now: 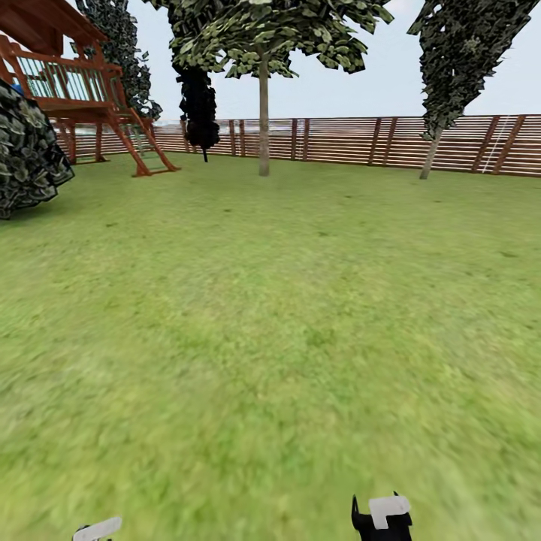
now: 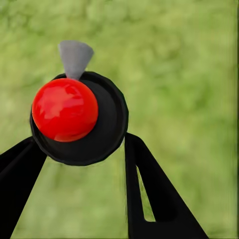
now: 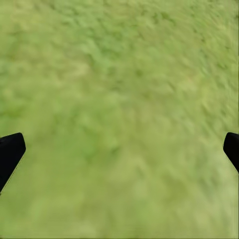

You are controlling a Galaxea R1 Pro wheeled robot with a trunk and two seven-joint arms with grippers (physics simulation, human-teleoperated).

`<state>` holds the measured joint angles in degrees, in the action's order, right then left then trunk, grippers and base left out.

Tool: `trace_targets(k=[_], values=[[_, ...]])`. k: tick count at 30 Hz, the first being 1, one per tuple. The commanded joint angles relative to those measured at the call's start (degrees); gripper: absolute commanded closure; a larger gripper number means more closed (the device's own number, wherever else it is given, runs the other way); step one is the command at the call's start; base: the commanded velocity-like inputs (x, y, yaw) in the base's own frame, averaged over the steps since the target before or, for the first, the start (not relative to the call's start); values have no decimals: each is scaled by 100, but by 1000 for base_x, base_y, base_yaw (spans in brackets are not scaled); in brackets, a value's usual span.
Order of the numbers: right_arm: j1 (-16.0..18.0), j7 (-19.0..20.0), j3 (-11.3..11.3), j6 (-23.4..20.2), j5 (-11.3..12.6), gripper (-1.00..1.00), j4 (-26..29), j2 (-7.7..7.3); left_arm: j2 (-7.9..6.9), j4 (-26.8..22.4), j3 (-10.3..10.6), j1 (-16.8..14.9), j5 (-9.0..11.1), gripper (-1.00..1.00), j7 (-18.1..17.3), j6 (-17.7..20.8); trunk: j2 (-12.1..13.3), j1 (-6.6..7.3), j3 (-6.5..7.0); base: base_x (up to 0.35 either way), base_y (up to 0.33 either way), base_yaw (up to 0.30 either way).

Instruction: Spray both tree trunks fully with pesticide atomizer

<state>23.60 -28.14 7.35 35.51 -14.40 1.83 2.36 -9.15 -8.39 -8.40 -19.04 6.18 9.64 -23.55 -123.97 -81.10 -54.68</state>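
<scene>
Across the garden lawn (image 1: 270,338) we are looking toward the brown slatted fence (image 1: 391,141) that is closing off the far side. A tree with a straight pale trunk (image 1: 264,120) is standing near the fence, a little left of centre, its leafy crown (image 1: 278,34) spreading above. A second, thinner leaning trunk (image 1: 430,154) is rising further right under dark foliage. A black-leaved conifer (image 1: 199,105) is hanging between the pale trunk and a red-brown wooden play tower (image 1: 83,98) at far left, and a dark bush (image 1: 26,150) is crowding the left edge.

In the left wrist view, our left tool (image 2: 82,149) is clamping the pesticide atomizer (image 2: 79,119): we are seeing its red top from above, with a grey nozzle pointing away, and the black fingers (image 2: 144,194) are pressing in on both sides of its dark body, grass blurring beneath. In the head view only a pale part of that arm is peeking in at the bottom edge.

Our right tool (image 3: 119,149) is holding its fingers wide apart over bare grass, gripping nothing; it is showing at the bottom of the head view (image 1: 382,518) as well.
</scene>
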Motion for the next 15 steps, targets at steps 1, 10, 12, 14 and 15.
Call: trace_targets(k=[1, 10, 12, 14, 15], values=[[4, -60, 43, -9, -19, -100, -7, 1, -4, 4, 14, -3, 58, 100, -10, -21, -2, -3, -5, 341, 0, 0], [4, -60, 46, -9, -19, -100, -7, 1, -8, 4, 14, -3, 58, 100, -7, -25, -2, -3, -5, 341, 0, 0], [4, -60, 46, -9, -19, -100, -7, 1, -8, 4, 14, -3, 58, 100, -7, -23, -2, -3, -5, 341, 0, 0], [4, -60, 42, -9, -19, -100, -7, 1, -8, 4, 14, -3, 58, 100, -6, -24, -2, -3, -5, 341, 0, 0], [4, -60, 44, -9, -19, -100, -7, 1, -8, 4, 14, -3, 58, 100, -8, -25, -2, -3, -5, 341, 0, 0]])
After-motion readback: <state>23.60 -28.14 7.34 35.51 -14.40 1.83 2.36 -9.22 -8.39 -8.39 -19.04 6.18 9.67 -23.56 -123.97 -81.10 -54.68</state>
